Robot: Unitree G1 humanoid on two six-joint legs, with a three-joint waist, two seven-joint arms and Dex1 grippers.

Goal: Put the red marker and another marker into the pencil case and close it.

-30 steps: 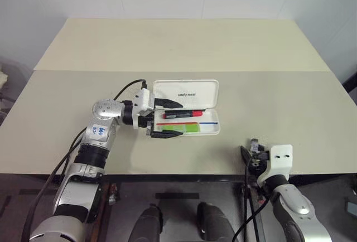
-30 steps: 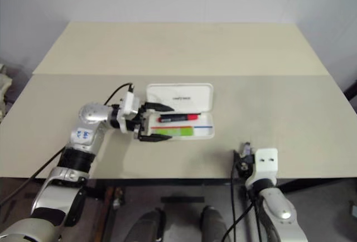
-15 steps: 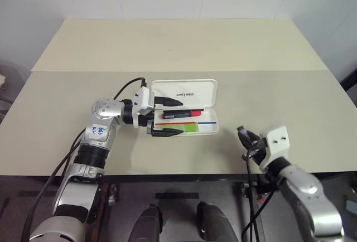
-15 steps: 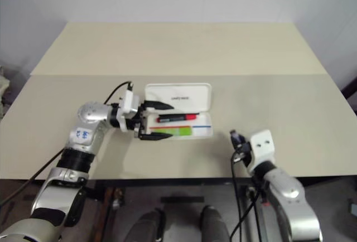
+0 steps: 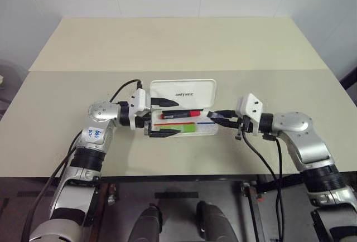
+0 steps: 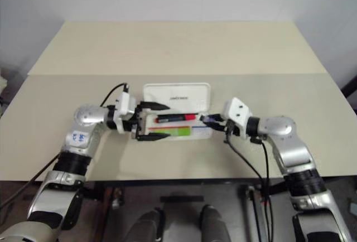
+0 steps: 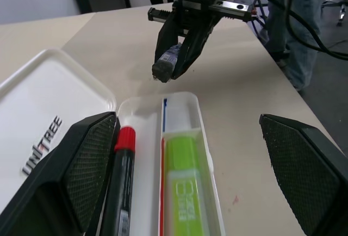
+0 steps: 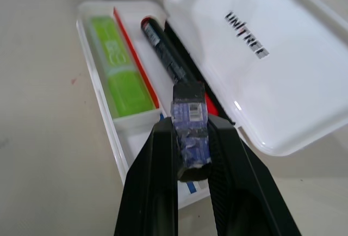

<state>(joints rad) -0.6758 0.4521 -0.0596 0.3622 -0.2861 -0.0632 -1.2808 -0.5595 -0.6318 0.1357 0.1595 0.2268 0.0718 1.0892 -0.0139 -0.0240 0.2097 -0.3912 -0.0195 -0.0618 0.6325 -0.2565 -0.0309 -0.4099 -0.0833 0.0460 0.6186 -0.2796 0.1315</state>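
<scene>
Right wrist view: open pencil case (image 8: 261, 67) with both markers inside, small blue-wrapped object clamped in the right gripper (image 8: 191, 138).

Red marker (image 5: 181, 114) lies in the tray's far lane beside the lid; the light green marker (image 5: 179, 129) lies in the near lane. The case sits mid-table (image 5: 178, 47), lid tipped back. The left gripper (image 5: 165, 118) straddles the case's left end, fingers spread wide. The right gripper hovers at the case's right end, pinching a small blue-wrapped object (image 7: 169, 61).
</scene>
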